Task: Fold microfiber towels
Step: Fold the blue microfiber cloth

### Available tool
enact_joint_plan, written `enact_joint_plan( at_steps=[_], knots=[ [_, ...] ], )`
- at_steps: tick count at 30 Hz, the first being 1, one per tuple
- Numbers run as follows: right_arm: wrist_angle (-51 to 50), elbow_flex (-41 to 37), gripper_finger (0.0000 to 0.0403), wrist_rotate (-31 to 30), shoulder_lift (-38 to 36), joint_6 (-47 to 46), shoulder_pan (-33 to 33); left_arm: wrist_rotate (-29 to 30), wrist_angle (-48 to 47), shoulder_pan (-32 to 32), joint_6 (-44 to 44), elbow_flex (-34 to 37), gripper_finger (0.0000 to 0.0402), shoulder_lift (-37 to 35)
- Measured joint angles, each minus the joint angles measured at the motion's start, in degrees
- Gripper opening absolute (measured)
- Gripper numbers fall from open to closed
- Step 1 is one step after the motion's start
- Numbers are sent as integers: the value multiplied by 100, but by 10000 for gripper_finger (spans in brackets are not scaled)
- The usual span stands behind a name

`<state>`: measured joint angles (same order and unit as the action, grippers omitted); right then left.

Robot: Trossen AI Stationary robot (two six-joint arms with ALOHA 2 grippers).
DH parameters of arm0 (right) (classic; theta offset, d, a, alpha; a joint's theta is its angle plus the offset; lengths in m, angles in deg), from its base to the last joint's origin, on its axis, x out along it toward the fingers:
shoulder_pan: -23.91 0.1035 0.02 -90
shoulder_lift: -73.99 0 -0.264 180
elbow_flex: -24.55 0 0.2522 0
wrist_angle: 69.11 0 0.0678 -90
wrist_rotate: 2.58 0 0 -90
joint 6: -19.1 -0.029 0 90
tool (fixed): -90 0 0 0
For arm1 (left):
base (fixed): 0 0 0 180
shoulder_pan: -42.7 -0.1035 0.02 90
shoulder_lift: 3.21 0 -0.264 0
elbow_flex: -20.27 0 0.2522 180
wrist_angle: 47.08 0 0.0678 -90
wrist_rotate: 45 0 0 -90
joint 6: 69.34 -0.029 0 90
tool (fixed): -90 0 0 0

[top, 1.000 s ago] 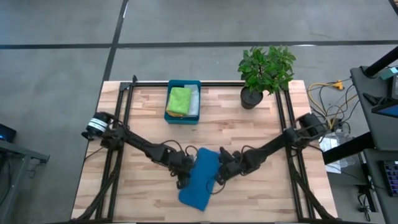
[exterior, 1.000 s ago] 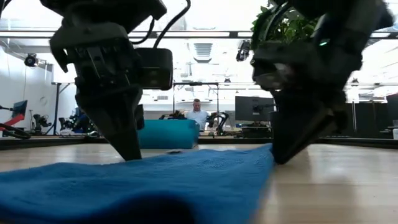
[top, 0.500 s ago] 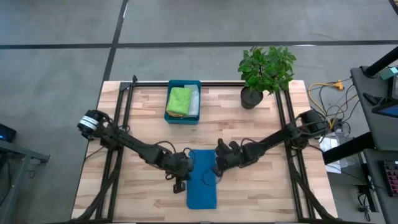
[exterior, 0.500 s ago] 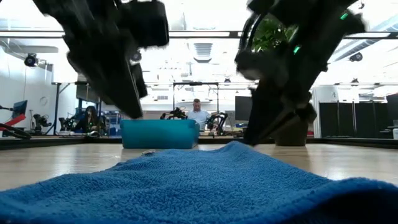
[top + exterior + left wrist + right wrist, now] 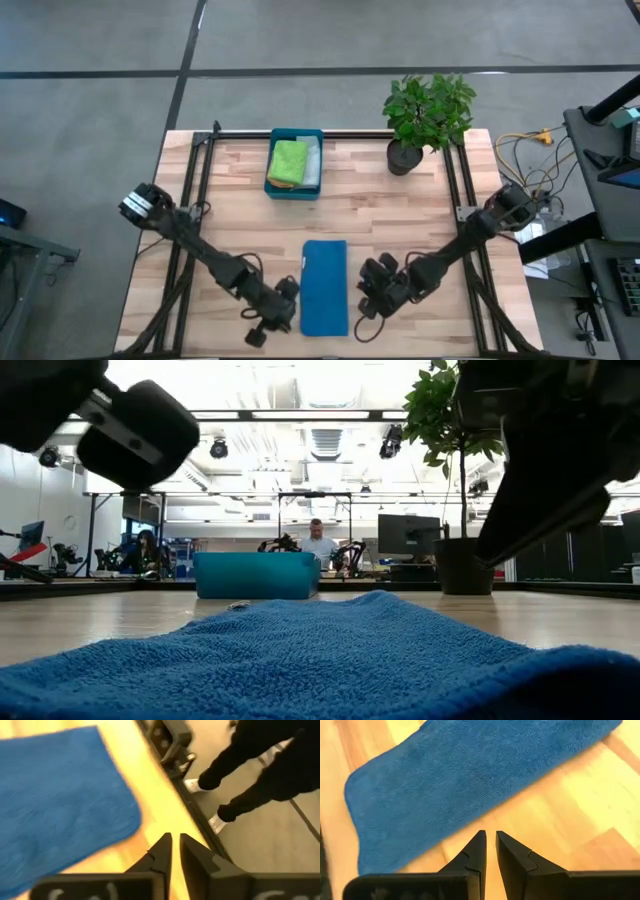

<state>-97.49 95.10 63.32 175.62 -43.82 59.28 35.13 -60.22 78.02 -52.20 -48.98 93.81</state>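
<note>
Wood table [image 5: 380,205] is standing in an open lab, person [image 5: 319,544] sitting behind. Blue towel [image 5: 324,286] is lying folded near front edge, between left gripper [image 5: 268,318] and right gripper [image 5: 375,297], both nearly closed, holding nothing. Tray [image 5: 296,188] is sitting at back.

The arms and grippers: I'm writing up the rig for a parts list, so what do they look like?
Both arms are dark, slim, jointed links with loose black cables along them. The left arm's outer end is black with white bands around it. The left gripper and the right gripper each have two black, tapered, wedge-shaped fingers on a flat black bar; the left's bar carries faint white markings.
</note>
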Motion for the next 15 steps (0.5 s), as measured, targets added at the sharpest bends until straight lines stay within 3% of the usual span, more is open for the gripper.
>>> enact_joint_plan(
  at_steps=[10, 15],
  knots=[
    [-15, 0, 38, 3, 0, -566, 265, 462, 5, 200, -1064, -721, 159, 834],
    [-16, 0, 38, 7, -27, -667, 413, 768, -352, 198, -1322, -1181, 184, 1322]
  ],
)
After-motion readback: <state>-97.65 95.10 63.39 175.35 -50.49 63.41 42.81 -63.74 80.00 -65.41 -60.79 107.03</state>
